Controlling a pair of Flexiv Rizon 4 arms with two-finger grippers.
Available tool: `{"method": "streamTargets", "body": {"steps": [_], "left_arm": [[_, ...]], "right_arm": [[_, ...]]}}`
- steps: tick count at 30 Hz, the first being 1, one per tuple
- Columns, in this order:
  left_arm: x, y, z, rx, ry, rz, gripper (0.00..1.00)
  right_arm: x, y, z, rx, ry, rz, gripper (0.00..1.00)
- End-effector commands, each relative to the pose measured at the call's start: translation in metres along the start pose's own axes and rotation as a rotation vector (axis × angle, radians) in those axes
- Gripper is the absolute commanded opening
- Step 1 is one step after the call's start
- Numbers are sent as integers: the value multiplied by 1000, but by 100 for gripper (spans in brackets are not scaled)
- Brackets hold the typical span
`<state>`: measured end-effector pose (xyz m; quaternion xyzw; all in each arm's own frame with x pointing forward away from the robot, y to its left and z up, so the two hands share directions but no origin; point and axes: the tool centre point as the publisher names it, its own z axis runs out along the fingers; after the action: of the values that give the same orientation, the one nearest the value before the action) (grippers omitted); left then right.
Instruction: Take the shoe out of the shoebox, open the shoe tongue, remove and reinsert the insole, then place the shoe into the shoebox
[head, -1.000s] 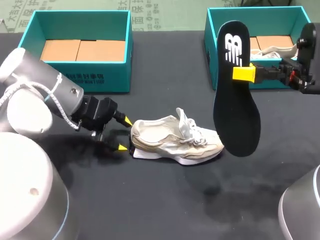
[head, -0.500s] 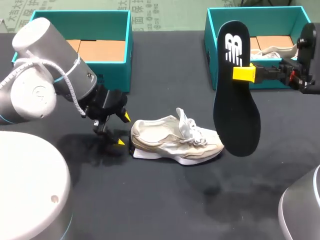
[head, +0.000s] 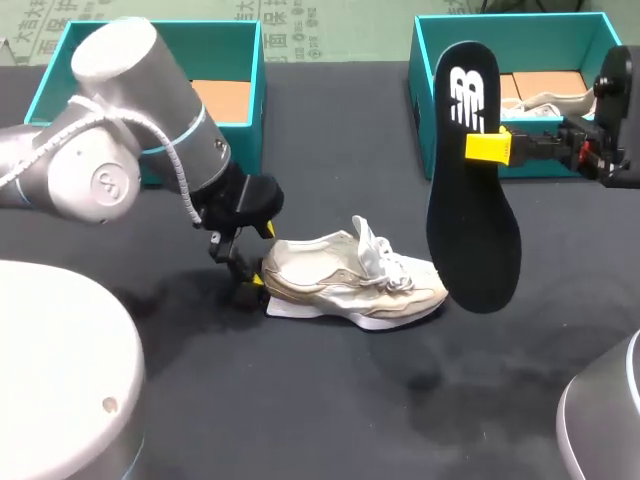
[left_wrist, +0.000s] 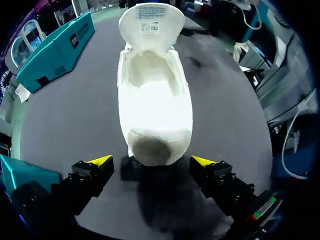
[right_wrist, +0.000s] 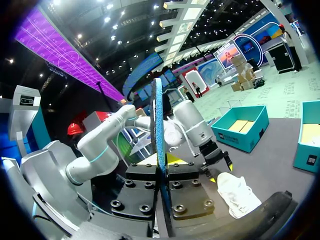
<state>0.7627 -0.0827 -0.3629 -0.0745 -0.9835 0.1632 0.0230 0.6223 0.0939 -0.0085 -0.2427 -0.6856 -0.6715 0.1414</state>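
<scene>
where the dark table (head: 330, 400) spreads under everything, two teal shoeboxes stand at its far edge. the left shoebox (head: 250, 90) shows a brown cardboard floor. the right shoebox (head: 545, 165) holds a pale item that is partly hidden.

the left arm (head: 130, 160) comes in from its side and bends down in front of the left shoebox. the right arm's wrist sits at the right edge, level with the right shoebox.

the black insole (head: 470, 210) is held upright in the air, its heel end with a white mark on top. its toe end hangs above the table, just beside the shoe's toe in the head view. the right gripper (head: 490, 147) is clamped on it near the heel end. in the right wrist view the insole (right_wrist: 159, 130) stands edge-on, pinched between the two fingers.

the cream shoe (head: 350, 275) rests on its sole near the middle of the table, outside both boxes. its heel points to the left gripper (head: 260, 257), and its tongue is pulled up and forward.

in the left wrist view the shoe (left_wrist: 155, 95) lies straight ahead with its mouth wide. the left gripper (left_wrist: 151, 161) has its fingers spread, one on either side of the heel, and is not gripping it.
</scene>
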Motion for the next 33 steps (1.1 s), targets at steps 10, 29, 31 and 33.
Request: {"method": "streamTargets", "body": {"steps": [10,29,31,33], "left_arm": [[-8,-14,-3,-217,6,23,100],[1,-35,0,-222,33,33,100],[-2,-41,-5,-219,37,35,100],[-5,-47,-10,-221,39,34,100]], "right_arm": [[9,-8,-5,-11,-21,1,0],[9,-8,-5,-11,-21,1,0],[9,-8,-5,-11,-21,1,0],[9,-8,-5,-11,-21,1,0]]}}
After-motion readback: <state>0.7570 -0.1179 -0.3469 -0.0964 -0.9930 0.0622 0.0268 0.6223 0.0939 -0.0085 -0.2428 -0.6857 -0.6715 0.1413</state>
